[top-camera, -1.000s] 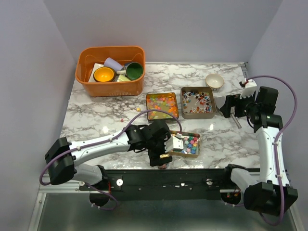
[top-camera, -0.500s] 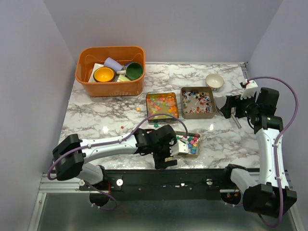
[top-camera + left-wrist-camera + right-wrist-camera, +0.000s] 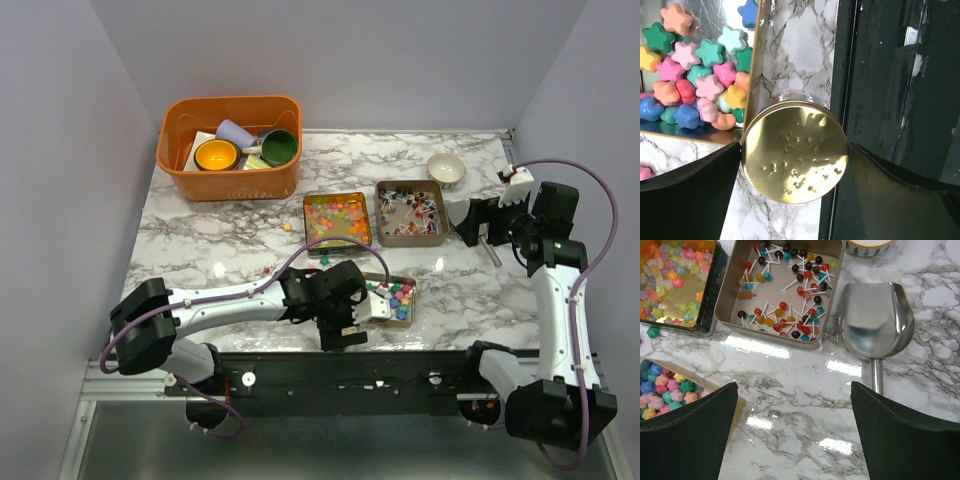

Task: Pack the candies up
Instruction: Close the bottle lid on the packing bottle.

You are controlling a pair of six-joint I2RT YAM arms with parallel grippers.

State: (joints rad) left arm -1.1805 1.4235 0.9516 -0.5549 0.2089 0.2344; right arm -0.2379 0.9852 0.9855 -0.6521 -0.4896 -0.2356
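At near table (image 3: pixel 200 240) edge, left gripper (image 3: pixel 795 150) jaws spread fully, flanking gold lid (image 3: pixel 790 167), fingers just beside rim, no clamp evident. Star candies (image 3: pixel 695 80) heaped in tray (image 3: pixel 750 85) beside lid. Right gripper (image 3: pixel 794 390) wide open, holding nothing, above marble near scoop (image 3: pixel 875 320) and lollipop tin (image 3: pixel 730 300).

We see a gold round lid (image 3: pixel 795 151) at the marble table's (image 3: pixel 200 240) near edge, a metal scoop (image 3: pixel 875 320) near a small bowl (image 3: pixel 446 168), and an orange basket (image 3: pixel 230 183) of cups (image 3: pixel 216 154).
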